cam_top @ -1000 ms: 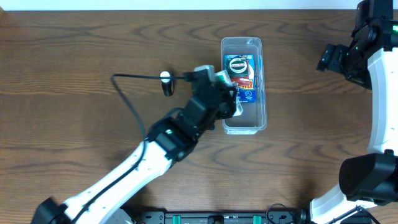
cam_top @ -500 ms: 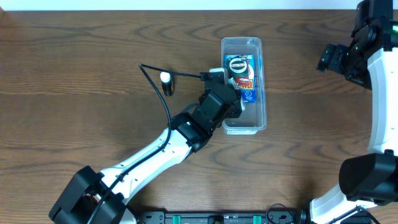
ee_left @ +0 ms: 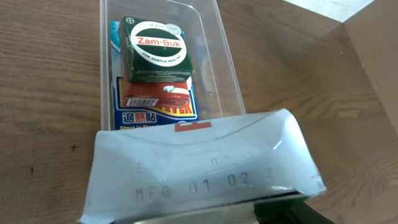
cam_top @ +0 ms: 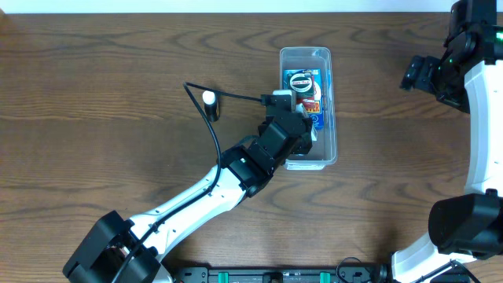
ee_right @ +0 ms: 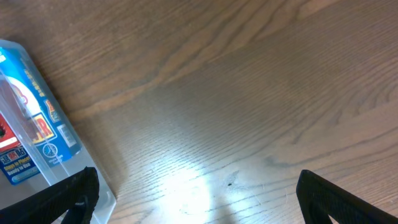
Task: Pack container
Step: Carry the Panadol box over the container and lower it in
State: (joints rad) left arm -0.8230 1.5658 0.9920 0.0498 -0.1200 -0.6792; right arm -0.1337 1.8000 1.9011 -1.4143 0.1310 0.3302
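Clear glossy plastic container (cam_top: 306,56), matt wood-grain table (cam_top: 118,79), and a white-and-green cardboard box.

Inside the container (cam_top: 305,53), the Zam-Buk box (ee_left: 157,53) and the flat packs (ee_left: 155,107) under it fill the middle, leaving bare floor at the near end and 1 narrow strip along the right wall. The left gripper (cam_top: 301,132), pinching a white-and-green box (ee_left: 199,165), covers the near end. 1 white-capped pen (cam_top: 211,106) and a cable (cam_top: 240,96) lie to the container's left. Bare wood separates it from the right gripper (cam_top: 415,73).

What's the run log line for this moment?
left pincer: shut on packet | packet: above near end of container | right pincer: open, empty
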